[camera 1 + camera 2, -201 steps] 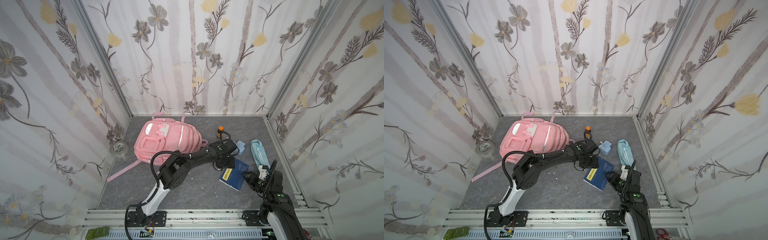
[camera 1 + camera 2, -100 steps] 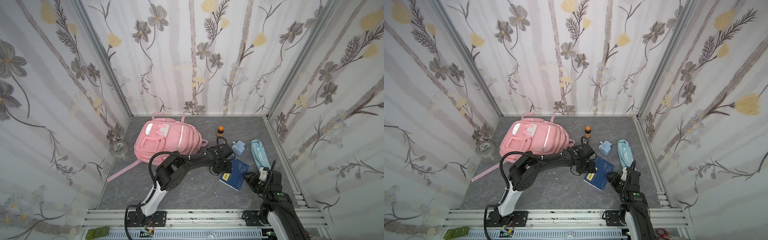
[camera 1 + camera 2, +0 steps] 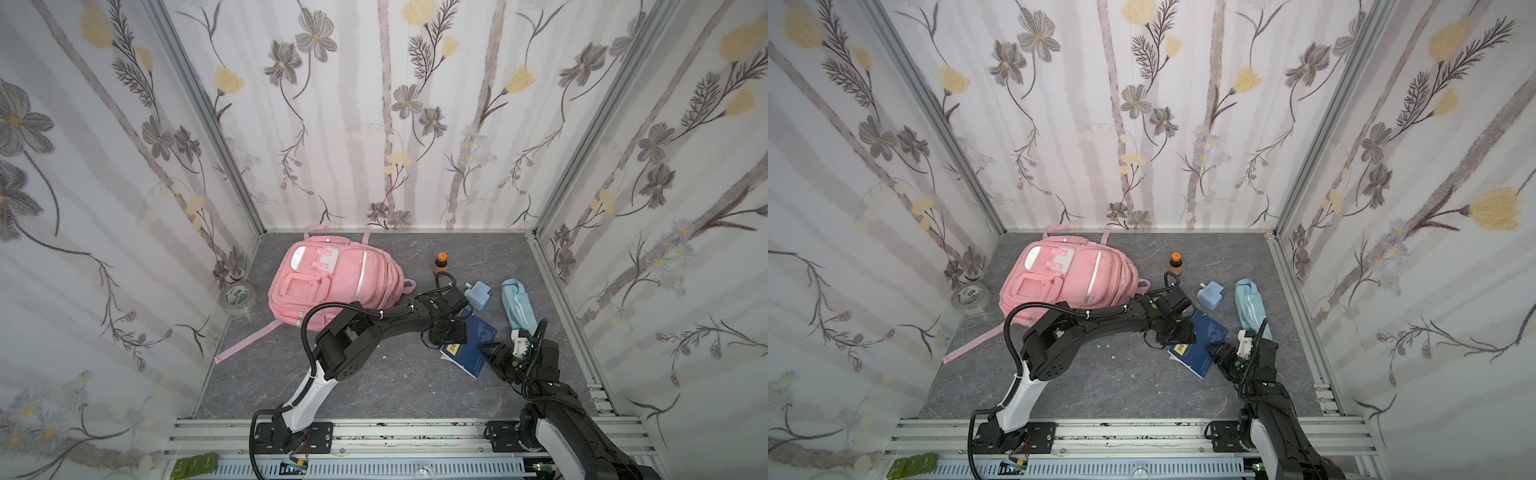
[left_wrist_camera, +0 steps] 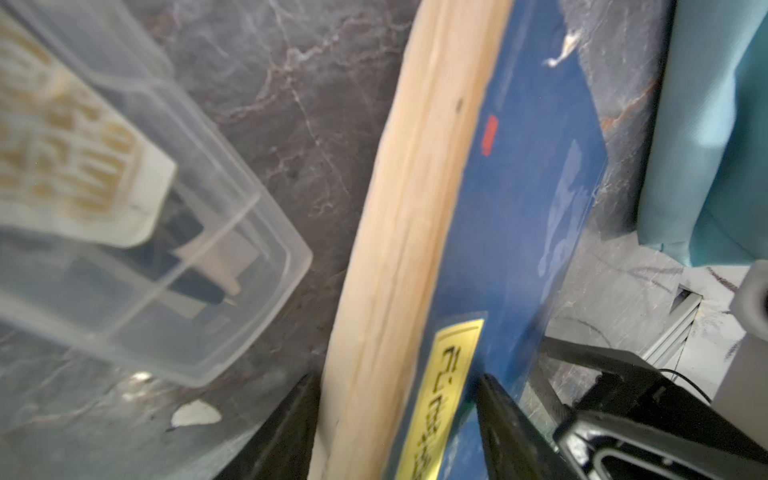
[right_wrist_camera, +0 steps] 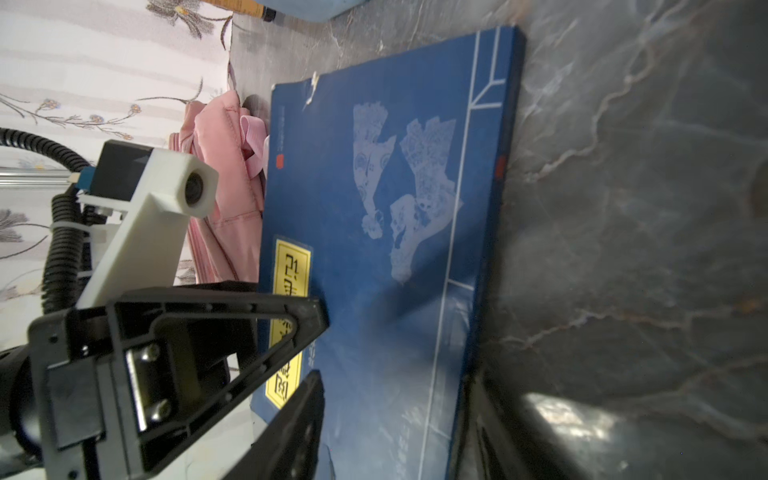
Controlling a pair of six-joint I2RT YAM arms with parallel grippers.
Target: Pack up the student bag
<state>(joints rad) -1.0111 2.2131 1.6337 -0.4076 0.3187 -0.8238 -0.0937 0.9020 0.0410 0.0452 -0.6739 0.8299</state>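
- Far left, we pick up a roll of tape [image 3: 238,296] tucked by the left wall, just beside the bag
- Next along is the student bag [image 3: 332,282], lying flat on the grey marbled tabletop [image 3: 374,386] toward the back left, front pockets facing up, with one pink strap [image 3: 245,343] trailing out toward the near edge
- Right of the bag and apart from it, a small brown bottle [image 3: 441,263] with an orange cap stands upright
- The left arm stretches across the middle in both top views, and the left gripper [image 3: 452,333] is down at the left edge of the blue book [image 3: 476,341]
- In the left wrist view we see that gripper [image 4: 399,382] part open around the book's edge, one finger against the page block, the other on the cover by the yellow label
- Just behind the book sits a small pale-blue box [image 3: 480,295]
- The right gripper [image 3: 489,352] is at the book's near right corner
- From the right wrist, its jaws [image 5: 395,386] stand apart, one fingertip over the cover [image 5: 374,249], the other by the spine
- Far right, a light-blue fabric pouch [image 3: 517,307] lies lengthwise near the right wall
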